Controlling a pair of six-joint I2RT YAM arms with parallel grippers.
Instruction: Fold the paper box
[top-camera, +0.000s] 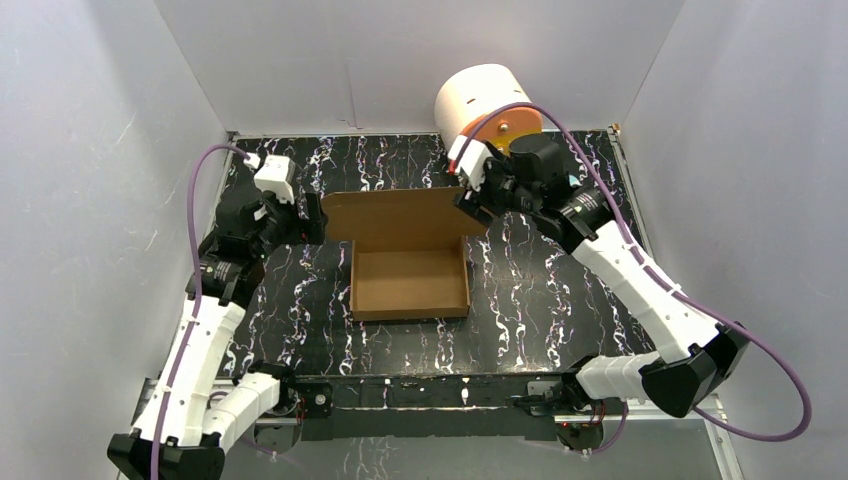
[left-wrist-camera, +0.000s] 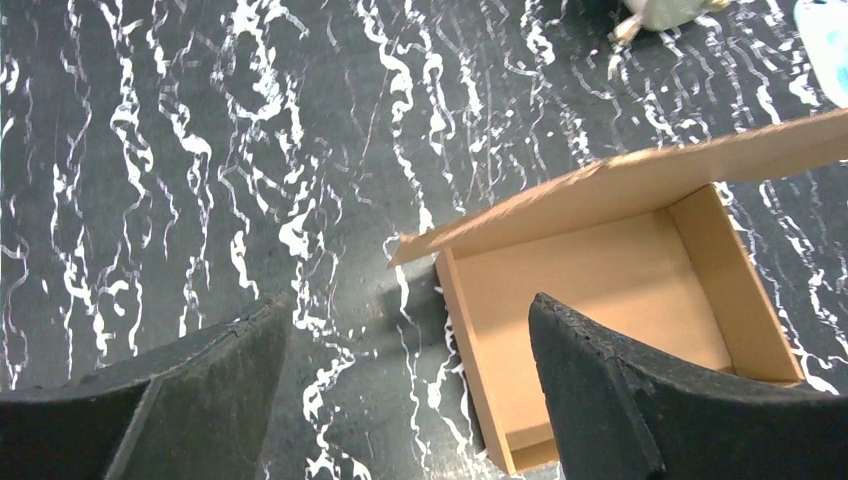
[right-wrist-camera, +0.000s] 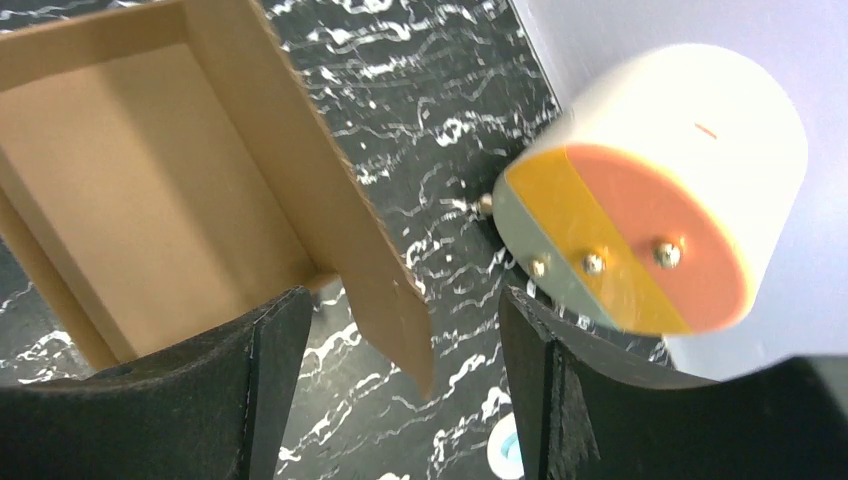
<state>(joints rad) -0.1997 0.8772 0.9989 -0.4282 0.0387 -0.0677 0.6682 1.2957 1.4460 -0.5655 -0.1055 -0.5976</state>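
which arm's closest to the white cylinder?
The right arm: its fingers sit just before the white cylinder; the left arm is across the box.

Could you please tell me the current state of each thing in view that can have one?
paper box: tray formed, lid raised, not closed.
left end effector: open, empty, beside the box's corner.
right end effector: open, straddling the lid edge, not clamping.
white cylinder: free, behind the box, touched by nothing.

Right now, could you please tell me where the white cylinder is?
In the top view, the white cylinder sits at the table's far edge, right of centre, just behind the right gripper.
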